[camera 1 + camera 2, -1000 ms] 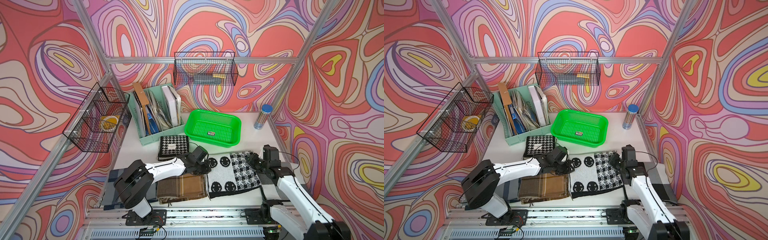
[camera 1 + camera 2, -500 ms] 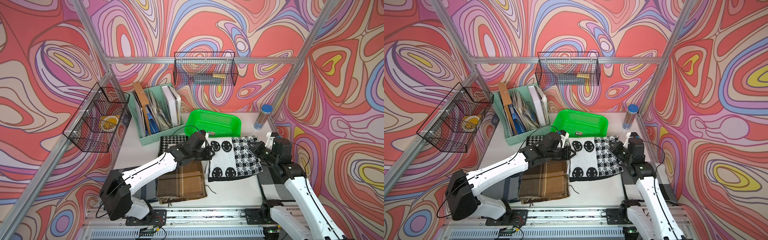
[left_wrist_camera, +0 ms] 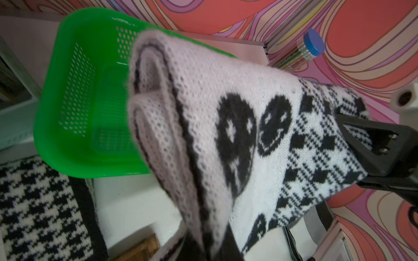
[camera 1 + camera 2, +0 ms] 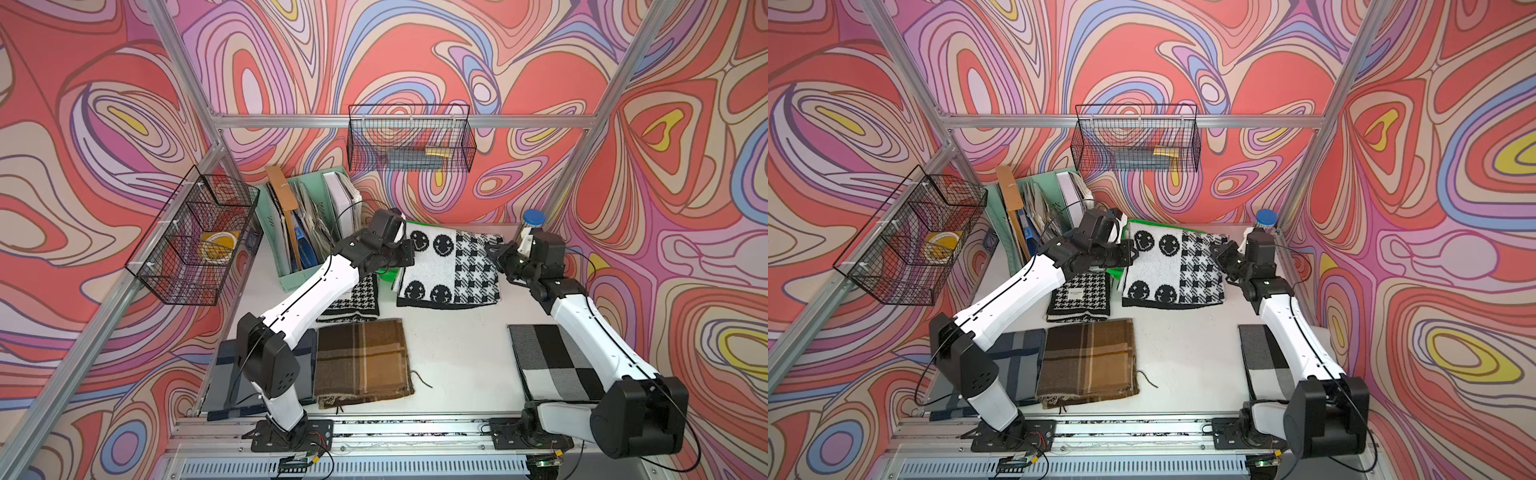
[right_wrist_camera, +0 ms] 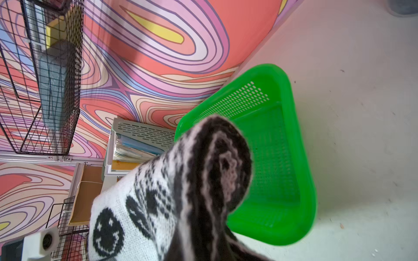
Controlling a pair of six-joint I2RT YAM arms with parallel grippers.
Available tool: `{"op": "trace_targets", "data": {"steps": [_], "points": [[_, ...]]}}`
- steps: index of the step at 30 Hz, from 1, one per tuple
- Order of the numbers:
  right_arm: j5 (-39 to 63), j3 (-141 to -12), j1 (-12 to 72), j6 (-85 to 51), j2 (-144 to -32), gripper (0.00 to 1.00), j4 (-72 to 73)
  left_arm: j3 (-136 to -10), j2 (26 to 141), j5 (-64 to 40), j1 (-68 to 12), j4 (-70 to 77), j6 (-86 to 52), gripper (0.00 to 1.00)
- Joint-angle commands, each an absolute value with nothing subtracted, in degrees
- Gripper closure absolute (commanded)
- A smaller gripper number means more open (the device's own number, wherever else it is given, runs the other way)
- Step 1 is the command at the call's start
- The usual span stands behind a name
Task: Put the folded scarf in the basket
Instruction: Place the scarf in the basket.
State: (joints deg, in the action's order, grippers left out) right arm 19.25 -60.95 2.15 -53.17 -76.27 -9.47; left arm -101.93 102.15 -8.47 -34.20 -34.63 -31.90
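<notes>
L gripper (image 4: 406,257) is clamped tight on the left edge of the smiley scarf (image 4: 449,266), jaws pinched right down on the knit. R gripper (image 4: 493,252), same story on the opposite edge, closed on the houndstooth half. So both ends are gripped and the folded scarf is slung btwn the two arms, up off the table, over the green basket (image 4: 389,275). It's not in yet.

In both top views the scarf hides nearly all of the basket; only a green sliver pokes out by the L gripper (image 4: 1132,256), plus a thin strip of rim (image 4: 1134,222) at the far edge. Near edge of the scarf (image 4: 1167,266) droops twd the table; can't tell if it touches.

Wrist cams fill that in. Left wrist view: basket's perforated wall (image 3: 74,113) and floor in plain sight, the scarf's folded layers (image 3: 226,113) hanging in front of and above it, and the other arm's black fingers biting the far houndstooth edge. Blue-lidded jar (image 3: 313,45) sits back in the corner. Right wrist view: scarf (image 5: 158,214) bunched close to the lens, basket (image 5: 282,158) below and beyond it.

The top views show the rest: houndstooth scarf (image 4: 353,303), brown plaid scarf (image 4: 361,357) and grey check scarf (image 4: 548,361), all flat on the table.
</notes>
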Motion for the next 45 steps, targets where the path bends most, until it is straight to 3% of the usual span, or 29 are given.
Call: {"op": "trace_targets", "data": {"steps": [1, 15, 45], "points": [[21.6, -64.6, 3.4, -55.5, -81.1, 1.0, -5.1, -109.8, 106.6, -4.8, -32.3, -40.5, -26.5, 1.0], [14.5, -77.7, 7.2, -54.6, -95.7, 1.0, -7.1, -139.8, 126.4, -0.7, -28.0, -49.7, -19.0, 1.0], [14.0, -84.8, 7.1, -48.1, -112.7, 1.0, -9.9, -144.5, 142.3, -0.4, -25.8, -42.8, -20.2, 1.0]]}}
